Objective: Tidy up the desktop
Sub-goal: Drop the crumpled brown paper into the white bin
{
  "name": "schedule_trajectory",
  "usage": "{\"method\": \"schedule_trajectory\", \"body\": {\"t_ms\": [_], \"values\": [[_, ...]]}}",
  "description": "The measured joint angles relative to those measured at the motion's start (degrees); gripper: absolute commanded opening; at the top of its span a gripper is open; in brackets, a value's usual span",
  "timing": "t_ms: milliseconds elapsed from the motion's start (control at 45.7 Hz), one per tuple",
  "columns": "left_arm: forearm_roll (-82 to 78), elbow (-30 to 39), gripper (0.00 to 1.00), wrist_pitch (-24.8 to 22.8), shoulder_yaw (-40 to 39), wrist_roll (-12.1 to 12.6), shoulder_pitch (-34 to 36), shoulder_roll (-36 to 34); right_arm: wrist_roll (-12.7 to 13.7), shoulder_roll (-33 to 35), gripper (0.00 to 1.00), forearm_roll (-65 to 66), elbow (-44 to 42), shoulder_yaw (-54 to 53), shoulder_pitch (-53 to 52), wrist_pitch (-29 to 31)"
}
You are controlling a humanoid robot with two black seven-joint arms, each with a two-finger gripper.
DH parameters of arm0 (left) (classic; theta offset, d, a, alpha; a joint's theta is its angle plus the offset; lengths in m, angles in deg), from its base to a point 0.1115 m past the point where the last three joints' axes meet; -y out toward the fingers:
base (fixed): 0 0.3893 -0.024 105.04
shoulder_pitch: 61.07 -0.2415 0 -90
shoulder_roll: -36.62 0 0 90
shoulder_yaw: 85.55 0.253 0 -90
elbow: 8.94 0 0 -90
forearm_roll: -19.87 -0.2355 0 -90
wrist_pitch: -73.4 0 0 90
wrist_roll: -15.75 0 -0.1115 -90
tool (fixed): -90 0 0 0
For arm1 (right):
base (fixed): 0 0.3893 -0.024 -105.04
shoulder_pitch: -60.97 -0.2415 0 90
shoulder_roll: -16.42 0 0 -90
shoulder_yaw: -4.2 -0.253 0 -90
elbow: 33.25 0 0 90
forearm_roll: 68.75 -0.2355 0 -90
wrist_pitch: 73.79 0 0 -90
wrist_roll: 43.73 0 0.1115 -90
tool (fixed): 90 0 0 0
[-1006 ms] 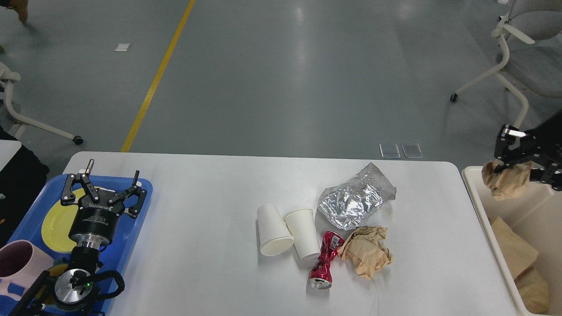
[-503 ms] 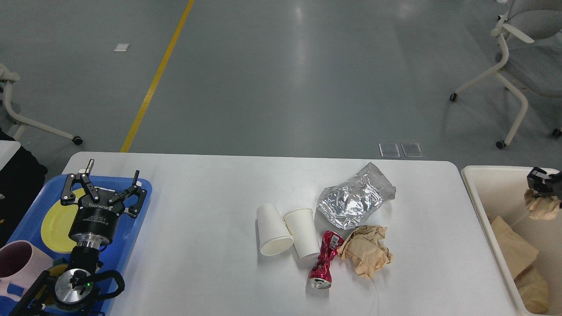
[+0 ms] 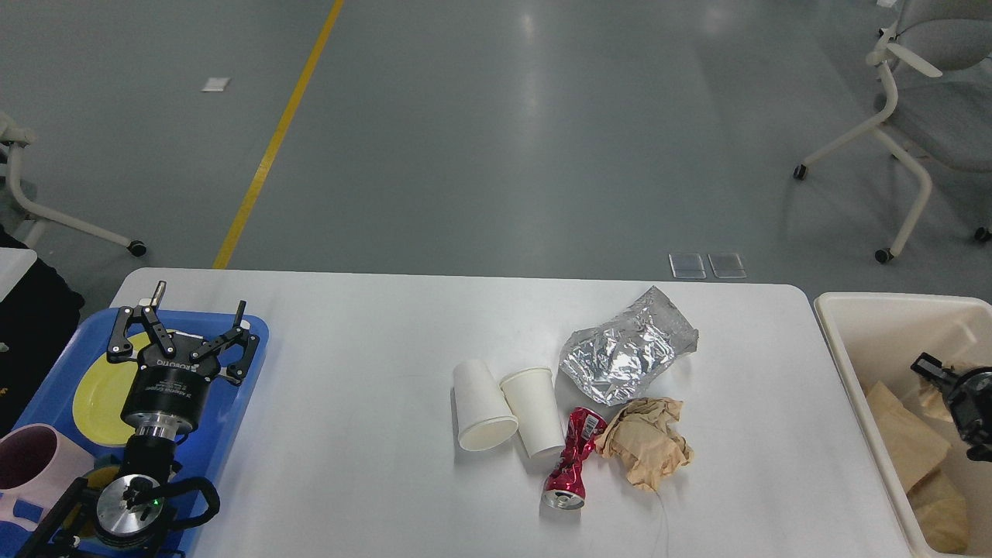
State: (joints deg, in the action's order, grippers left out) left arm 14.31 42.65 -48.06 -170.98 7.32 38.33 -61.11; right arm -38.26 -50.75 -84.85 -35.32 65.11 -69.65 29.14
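The left gripper (image 3: 182,335) is hovering over the blue tray (image 3: 46,387) with its fingers spread wide, a yellow plate (image 3: 97,399) lying beneath it and a pink mug (image 3: 35,465) sitting nearer than it. The white desktop (image 3: 372,434) is stretching off to its right, carrying two paper cups (image 3: 508,411), a crushed red can (image 3: 572,459), crumpled brown paper (image 3: 647,446) and a foil bag (image 3: 628,353). The right gripper (image 3: 957,391) is reaching into the cream bin (image 3: 860,364); I cannot tell its finger spacing.

The wide smooth desktop (image 3: 364,372) is white. Two paper cups (image 3: 508,415) are white, the crumpled foil bag (image 3: 628,353) silver, the crushed can (image 3: 572,461) red, the crumpled paper wad (image 3: 647,442) tan, the plastic tray (image 3: 232,434) blue.
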Motion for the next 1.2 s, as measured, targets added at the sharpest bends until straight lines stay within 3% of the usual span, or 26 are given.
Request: {"method": "schedule_trajectory", "body": {"t_ms": [328, 350, 438, 459, 941, 1094, 1203], "values": [[0.0, 0.0, 0.96, 0.0, 0.0, 0.0, 0.0, 0.0, 0.2, -2.8, 0.00, -0.6, -0.1, -3.0, 6.0, -5.3], [0.0, 0.0, 0.96, 0.0, 0.0, 0.0, 0.0, 0.0, 0.2, -2.9, 0.11, -0.6, -0.1, -3.6, 6.1, -5.7], [0.0, 0.0, 0.96, 0.0, 0.0, 0.0, 0.0, 0.0, 0.2, -3.0, 0.85, -0.6, -0.1, -4.8, 6.6, -6.7], [0.0, 0.0, 0.96, 0.0, 0.0, 0.0, 0.0, 0.0, 0.1, -3.0, 1.00, -0.6, -0.1, -5.2, 6.9, -7.0], [0.0, 0.0, 0.96, 0.0, 0.0, 0.0, 0.0, 0.0, 0.0, -3.3, 1.00, -0.4, -0.1, -5.9, 8.1, -9.2], [0.0, 0.0, 0.96, 0.0, 0.0, 0.0, 0.0, 0.0, 0.6, -2.5, 1.00, 0.0, 0.4, -5.8, 5.8, -7.5], [0.0, 0.0, 0.96, 0.0, 0.0, 0.0, 0.0, 0.0, 2.3, -1.0, 1.00, 0.4, 1.9, -5.7, 2.6, -2.8]]}}
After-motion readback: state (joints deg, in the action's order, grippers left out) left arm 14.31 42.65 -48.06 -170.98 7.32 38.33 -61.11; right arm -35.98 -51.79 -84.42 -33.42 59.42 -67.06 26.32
